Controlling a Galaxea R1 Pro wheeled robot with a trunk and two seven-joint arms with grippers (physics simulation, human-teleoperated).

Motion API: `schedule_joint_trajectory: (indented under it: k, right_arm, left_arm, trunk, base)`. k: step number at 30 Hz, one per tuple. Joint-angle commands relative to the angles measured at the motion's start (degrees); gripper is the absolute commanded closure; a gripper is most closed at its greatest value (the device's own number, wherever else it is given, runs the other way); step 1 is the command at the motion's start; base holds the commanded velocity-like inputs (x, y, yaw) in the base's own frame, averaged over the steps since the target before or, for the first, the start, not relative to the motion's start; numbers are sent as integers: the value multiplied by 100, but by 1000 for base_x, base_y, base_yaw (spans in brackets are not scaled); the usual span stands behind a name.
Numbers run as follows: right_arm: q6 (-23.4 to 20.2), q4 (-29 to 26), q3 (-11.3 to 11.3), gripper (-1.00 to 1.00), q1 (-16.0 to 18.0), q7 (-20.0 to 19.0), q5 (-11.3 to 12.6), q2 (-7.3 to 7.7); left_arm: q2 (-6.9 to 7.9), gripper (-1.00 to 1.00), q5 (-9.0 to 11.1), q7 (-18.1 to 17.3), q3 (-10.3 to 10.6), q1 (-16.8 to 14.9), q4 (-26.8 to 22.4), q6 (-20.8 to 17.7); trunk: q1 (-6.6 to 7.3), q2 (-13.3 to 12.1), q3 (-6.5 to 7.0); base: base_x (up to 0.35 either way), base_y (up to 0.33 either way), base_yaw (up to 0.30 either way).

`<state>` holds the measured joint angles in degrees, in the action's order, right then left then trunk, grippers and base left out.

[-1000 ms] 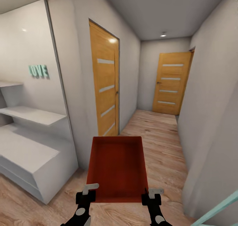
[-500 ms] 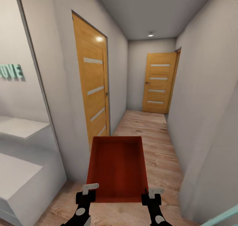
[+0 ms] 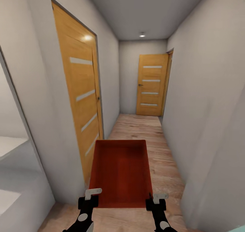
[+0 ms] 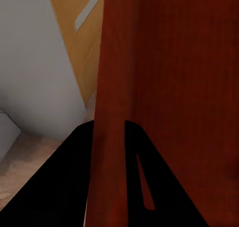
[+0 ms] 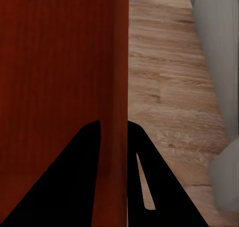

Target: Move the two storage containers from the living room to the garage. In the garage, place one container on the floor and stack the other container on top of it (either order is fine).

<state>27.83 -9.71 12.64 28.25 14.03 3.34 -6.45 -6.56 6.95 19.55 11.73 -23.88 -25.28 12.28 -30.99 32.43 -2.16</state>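
- A red-orange storage container [image 3: 119, 172], open-topped and empty, is carried low in front of the robot in the head view, level, its long axis pointing down the corridor.
- The left end effector [image 3: 89, 198] grips the container's near left corner: in the left wrist view its two dark fingers [image 4: 64, 182] sit one on each side of the thin left wall, closed onto it.
- The right end effector [image 3: 157, 200] grips the near right corner the same way; in the right wrist view its fingers [image 5: 159, 187] straddle the right wall, clamped on it.
- The setting is a narrow corridor with a light wood plank floor [image 3: 143, 130], plain pale walls and a grey ceiling with a spotlight [image 3: 142, 35].
- A wooden door [image 3: 80, 99] with four pale horizontal strips stands closed in the left wall, just beside and ahead of the container.
- A second door [image 3: 151, 84] of the same pattern stands open from the right wall at the far end of the corridor.
- A white shelf unit [image 3: 10, 164] shows at the left edge.
- No writing, label or brand can be read on anything in view.
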Motion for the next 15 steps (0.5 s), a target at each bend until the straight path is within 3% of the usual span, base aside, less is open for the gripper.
schedule_joint_trajectory:
  k: [1,15]
  right_arm:
    - [284,-4,-42,100,14,127,82,0]
    - [284,-4,-42,100,14,127,86,-2]
  left_arm:
    - [5,100,105,-127,51,-3,14,-463]
    - [5,100,105,-127,50,-3,14,-472]
  trunk:
    - [-6,10,-11]
    - [-6,10,-11]
  base:
    - [321,170,-242]
    - [321,137,-242]
